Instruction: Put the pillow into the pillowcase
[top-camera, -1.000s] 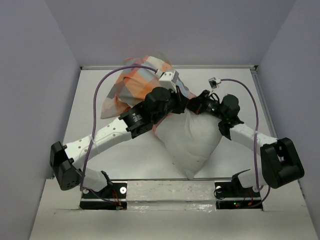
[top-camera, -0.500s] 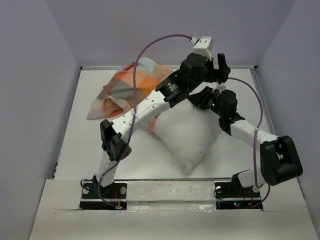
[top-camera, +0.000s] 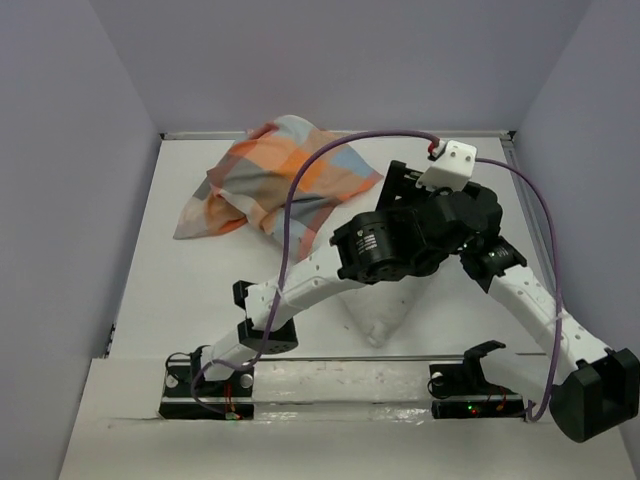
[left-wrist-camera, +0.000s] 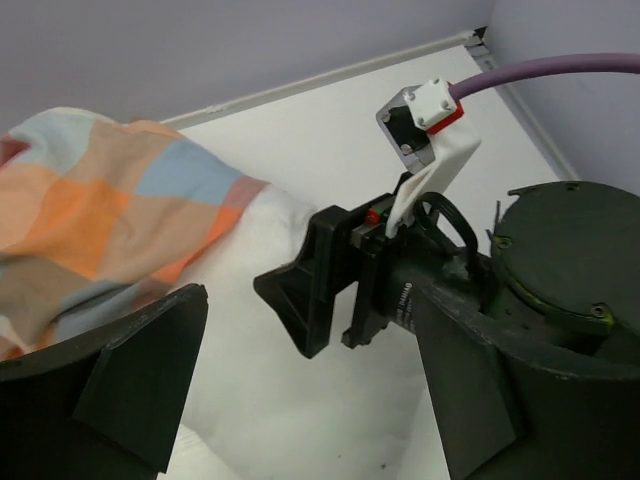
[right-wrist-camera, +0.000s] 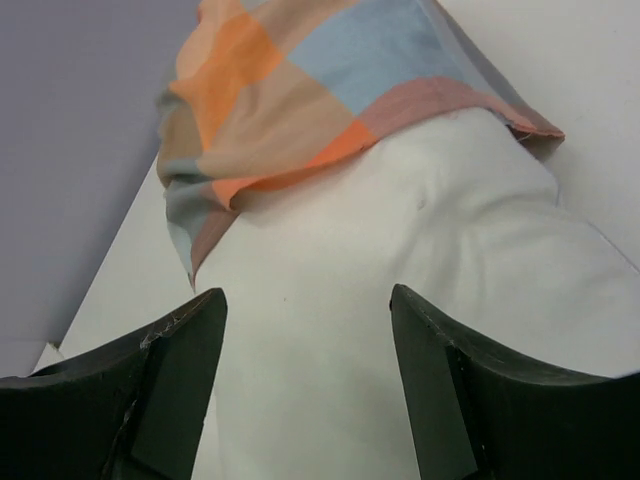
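Note:
The checked pillowcase (top-camera: 262, 180) lies crumpled at the back left of the table. Its open edge (right-wrist-camera: 440, 95) drapes over the far end of the white pillow (right-wrist-camera: 330, 300). In the top view only the pillow's near corner (top-camera: 385, 312) shows below the two stacked wrists (top-camera: 425, 225). My right gripper (right-wrist-camera: 305, 390) hangs open just above the pillow, holding nothing. My left gripper (left-wrist-camera: 300, 400) is wide open higher up, over the pillow (left-wrist-camera: 290, 380) and pillowcase (left-wrist-camera: 100, 200). The right gripper's black finger (left-wrist-camera: 305, 290) shows between my left gripper's jaws.
Lilac walls close the table in on the left (top-camera: 70, 200), back and right (top-camera: 590, 150). A purple cable (top-camera: 300, 190) arcs over the pillowcase, and another (top-camera: 545, 240) loops beside the right arm. The arm bases sit on a rail (top-camera: 340, 385) at the near edge.
Both grippers have gone from shut to open and let go of the cloth. The left arm has swung right, away from the pillowcase. The pillowcase has settled flatter on the table.

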